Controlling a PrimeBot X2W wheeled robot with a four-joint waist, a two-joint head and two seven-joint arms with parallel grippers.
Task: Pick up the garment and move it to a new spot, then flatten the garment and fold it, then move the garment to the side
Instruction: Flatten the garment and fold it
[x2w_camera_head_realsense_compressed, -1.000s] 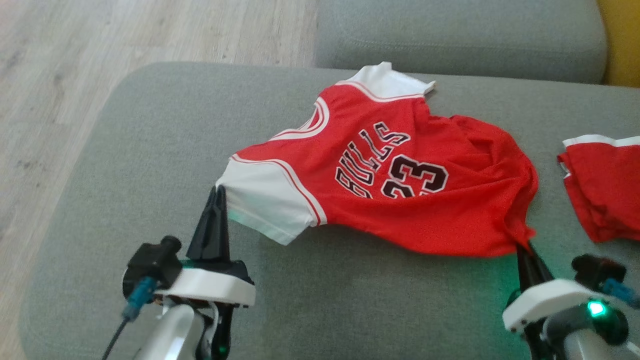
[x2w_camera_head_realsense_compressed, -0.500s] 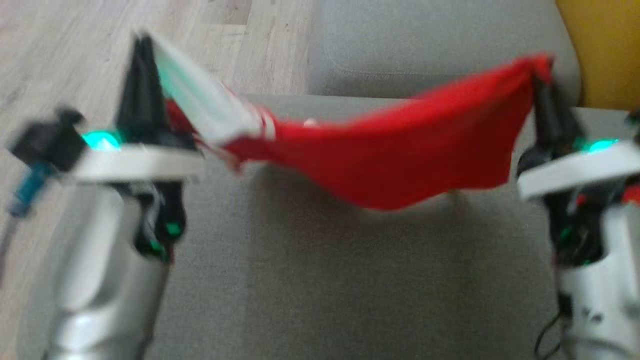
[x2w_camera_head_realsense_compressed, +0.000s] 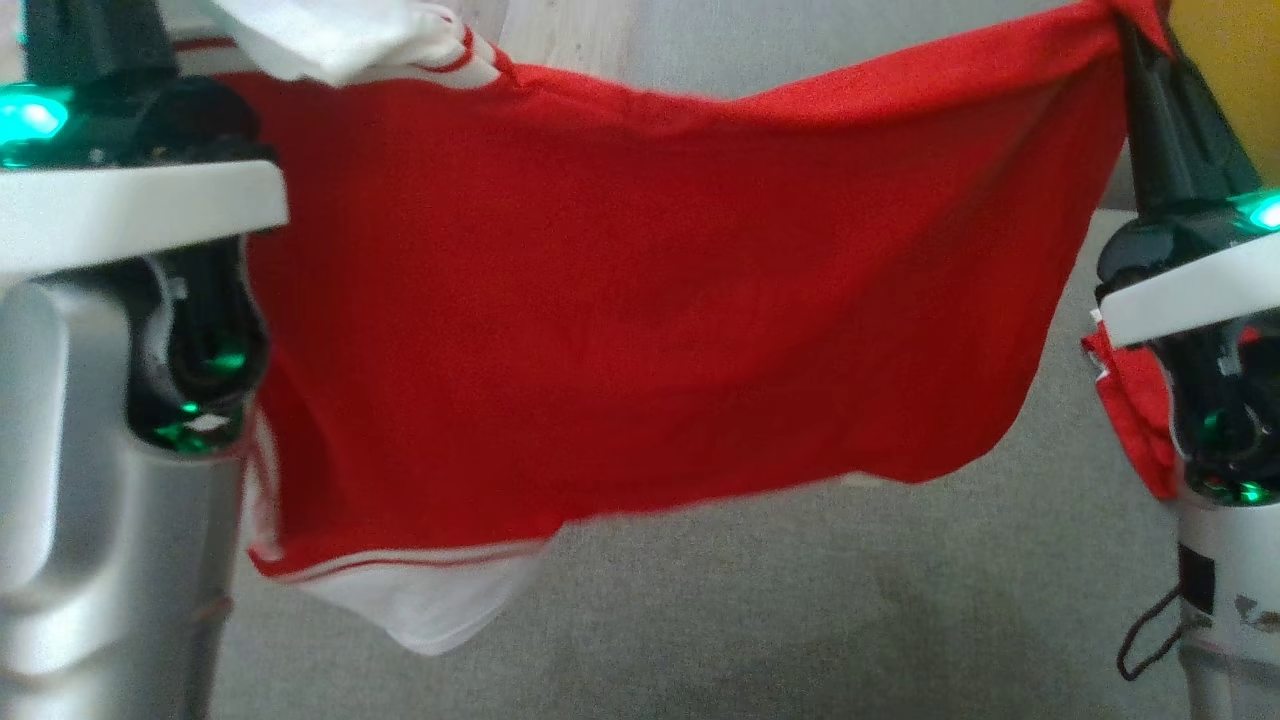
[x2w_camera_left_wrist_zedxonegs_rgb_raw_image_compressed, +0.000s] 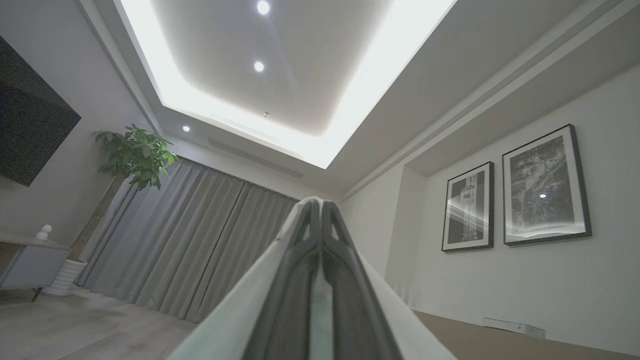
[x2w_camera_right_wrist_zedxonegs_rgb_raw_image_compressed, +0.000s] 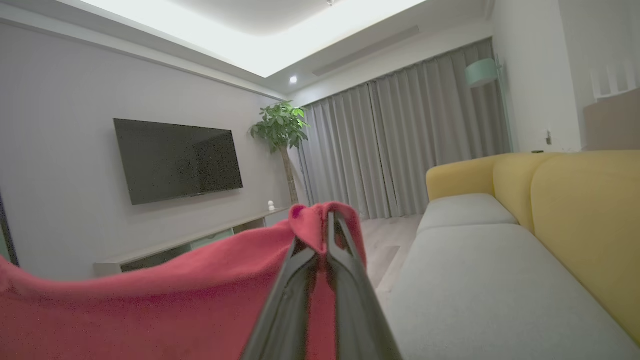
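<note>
Limp, sagging red-and-white cloth garment

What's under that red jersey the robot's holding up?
Below the jersey, grey sofa cushion shows. Another red garment peeks out at right. Whatever lies behind the hanging cloth is hidden.

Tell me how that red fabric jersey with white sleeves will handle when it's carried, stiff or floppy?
Probably floppy: the red fabric jersey sags between the left gripper and right gripper, top edge dipping mid-span. Likely light, since two pinched corners carry all of it. It may swing and crumple on landing; its lower white sleeve hangs loose.
</note>
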